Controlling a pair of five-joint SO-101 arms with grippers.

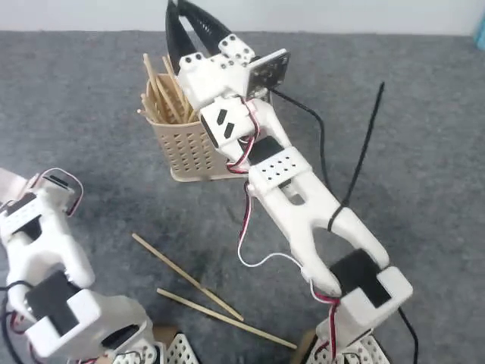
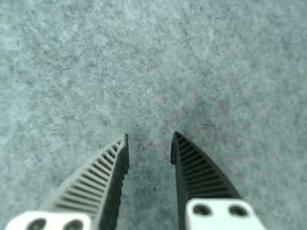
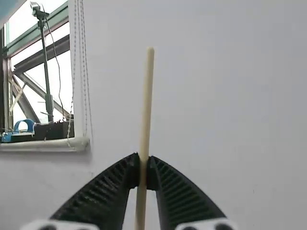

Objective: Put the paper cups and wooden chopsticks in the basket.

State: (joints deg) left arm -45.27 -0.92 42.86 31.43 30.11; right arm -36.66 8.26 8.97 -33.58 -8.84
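My right gripper (image 3: 143,160) is closed on a held chopstick (image 3: 147,96). The stick is clamped between both fingers and runs on past the fingertips. In the high view this gripper sits raised at the far side of the basket (image 1: 193,152).

The basket stands upright on the grey table (image 1: 424,114). It holds a bundle of chopsticks (image 1: 163,95), standing on end and leaning out over the rim.

Two more lie flat on the table toward the near edge, well apart from the basket. The first loose chopstick (image 1: 188,277) and the second loose chopstick (image 1: 227,318) come close together at one end. I cannot tell whether they touch there.

My left gripper (image 2: 149,139) is open, fingers spread, pointing down at the table, with grey surface between them.
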